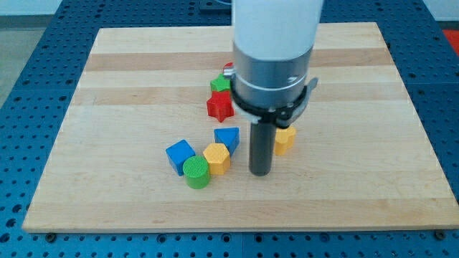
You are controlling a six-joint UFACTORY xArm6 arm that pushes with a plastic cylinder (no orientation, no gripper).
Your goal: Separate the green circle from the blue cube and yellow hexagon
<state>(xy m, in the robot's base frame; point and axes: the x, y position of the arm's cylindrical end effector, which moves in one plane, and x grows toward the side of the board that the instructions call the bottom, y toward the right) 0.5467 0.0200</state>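
Observation:
The green circle is a short green cylinder at the view's lower middle. It touches the blue cube on its upper left and the yellow hexagon on its upper right. My tip is the lower end of the dark rod, to the right of the yellow hexagon with a small gap, about level with the green circle. It touches no block.
A second blue block sits just above the yellow hexagon. A red star, a green block and a red block lie further up, partly behind the arm. A yellow block shows right of the rod. The wooden board lies on a blue perforated table.

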